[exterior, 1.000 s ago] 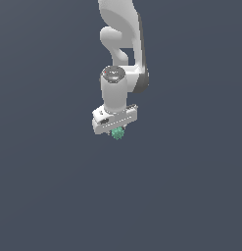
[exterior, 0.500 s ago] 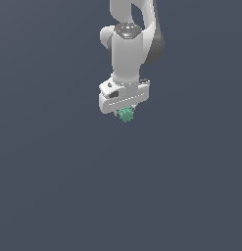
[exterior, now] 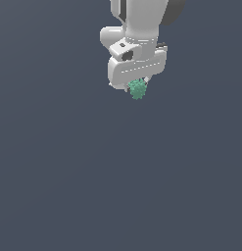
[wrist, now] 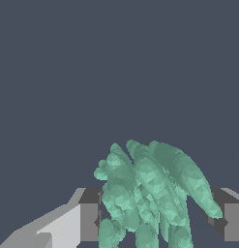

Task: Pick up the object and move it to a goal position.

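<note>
one tiny teal lump, the object [exterior: 137, 89], sits pinched between the fingers of the white hand [exterior: 138, 86], up in the air with no desk visible under it. looks light and stiff to me, but the bumpy surface could slip, so gripping across its middle seems safest. no labels or writing anywhere.

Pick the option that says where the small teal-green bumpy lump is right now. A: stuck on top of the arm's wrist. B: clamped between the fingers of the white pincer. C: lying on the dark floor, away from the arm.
B: the small teal-green bumpy lump sits directly under the white pincer, and the wrist view shows it filling the gap between the fingers.
</note>
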Controlling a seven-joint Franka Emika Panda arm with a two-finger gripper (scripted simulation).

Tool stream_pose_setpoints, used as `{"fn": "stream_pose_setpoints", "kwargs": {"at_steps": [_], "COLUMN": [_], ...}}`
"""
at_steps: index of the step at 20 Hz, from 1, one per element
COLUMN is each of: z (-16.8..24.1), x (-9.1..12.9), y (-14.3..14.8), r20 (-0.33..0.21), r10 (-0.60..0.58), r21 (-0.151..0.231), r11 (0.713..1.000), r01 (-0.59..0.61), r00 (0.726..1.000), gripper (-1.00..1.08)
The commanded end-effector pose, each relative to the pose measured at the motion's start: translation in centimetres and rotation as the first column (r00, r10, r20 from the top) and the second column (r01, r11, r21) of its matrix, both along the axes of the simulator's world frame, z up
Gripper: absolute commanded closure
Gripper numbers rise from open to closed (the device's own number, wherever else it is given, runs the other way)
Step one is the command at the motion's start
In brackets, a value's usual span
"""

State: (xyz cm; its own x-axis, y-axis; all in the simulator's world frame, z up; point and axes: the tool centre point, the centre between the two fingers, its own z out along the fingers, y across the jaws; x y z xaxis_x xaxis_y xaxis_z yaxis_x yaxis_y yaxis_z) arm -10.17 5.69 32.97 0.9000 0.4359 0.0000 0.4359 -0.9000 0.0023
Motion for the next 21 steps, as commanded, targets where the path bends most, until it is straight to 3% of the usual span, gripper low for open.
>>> {"fn": "stream_pose_setpoints", "kwargs": {"at_steps": [1, 11, 21], "z": [2.6, 9.9, 12.1], "x": [-0.6, -1.8, -1.9], "y": [0.9, 3.6, 4.4], "r20": [-0.001, -0.001, -0.001], "r10": [0.000, 0.000, -0.001], "r21": [0.000, 0.001, 0.002], "r11": [1.000, 1.000, 1.000], "r01": [0.000, 0.000, 0.001], "r00": [1.000, 1.000, 1.000], "gripper": [1.08, 1.08, 1.08]}}
